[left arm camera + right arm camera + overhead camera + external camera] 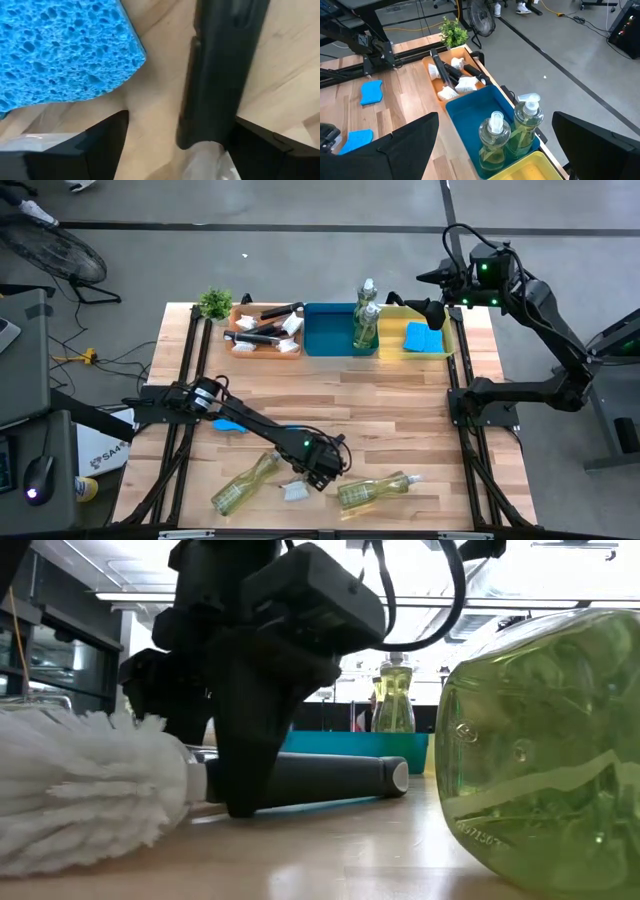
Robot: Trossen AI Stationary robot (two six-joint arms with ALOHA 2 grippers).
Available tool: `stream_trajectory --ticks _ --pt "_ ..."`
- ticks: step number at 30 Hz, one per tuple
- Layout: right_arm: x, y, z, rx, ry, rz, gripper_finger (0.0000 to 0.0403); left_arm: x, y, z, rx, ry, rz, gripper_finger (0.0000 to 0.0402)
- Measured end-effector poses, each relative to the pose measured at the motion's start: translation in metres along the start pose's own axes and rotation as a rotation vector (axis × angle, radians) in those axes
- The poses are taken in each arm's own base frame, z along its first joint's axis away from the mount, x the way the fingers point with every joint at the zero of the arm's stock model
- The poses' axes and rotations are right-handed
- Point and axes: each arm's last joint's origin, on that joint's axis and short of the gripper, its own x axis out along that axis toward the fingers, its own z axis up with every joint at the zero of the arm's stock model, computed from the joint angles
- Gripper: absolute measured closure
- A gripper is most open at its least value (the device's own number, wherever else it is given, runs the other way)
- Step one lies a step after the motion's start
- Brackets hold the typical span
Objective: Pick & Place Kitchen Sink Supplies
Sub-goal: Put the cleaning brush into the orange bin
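Your left gripper [318, 472] is down at the near edge of the table [400, 420], right over a brush [296, 489] lying flat on the wood. From the left wrist camera you can see its two fingers [95, 145] spread, one on each side of the black handle, not yet pinching it. The low camera shows one dark finger planted beside that handle, with the white bristle head [80, 790] in the foreground. A blue sponge [60, 50] lies just beside the handle, and another sponge [228, 424] rests farther back near the arm's base.

On either side of you lie two bottles of yellow-green liquid on their sides: one bottle [245, 482] toward the left, the other bottle [372, 490] toward the right, both near the gripper.

Your right gripper [432, 292] hangs above the far right corner, over the trays, fingers wide apart and holding nothing. Below it, the blue tray [328, 330] holds two upright bottles [366, 320] at its right end. The yellow tray [447, 340] beside it has a blue sponge [422, 337] inside. The orange tray [240, 311] on the other side carries several brushes [268, 328] piled together. A small potted plant [215, 303] stands just beside the orange tray at the far left corner.
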Motion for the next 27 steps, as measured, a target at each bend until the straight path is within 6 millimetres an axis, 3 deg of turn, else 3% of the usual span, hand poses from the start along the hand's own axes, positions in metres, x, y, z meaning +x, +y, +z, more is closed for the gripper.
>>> stream_trajectory --ticks 12,21,27 --pt "0.0 0.0 -0.0001 -0.026 0.001 0.0 0.0018 0.0045 0.0025 -0.0064 0.019 -0.052 0.035 0.0176" --pt "0.0 0.0002 -0.0014 -0.044 0.014 0.002 0.0018 0.0051 0.0034 -0.0064 0.027 -0.06 0.048 0.0274" --pt "0.0 0.0001 -0.0016 -0.048 0.016 0.0 0.0018 0.0056 0.0033 -0.0066 0.036 -0.046 0.044 0.0274"
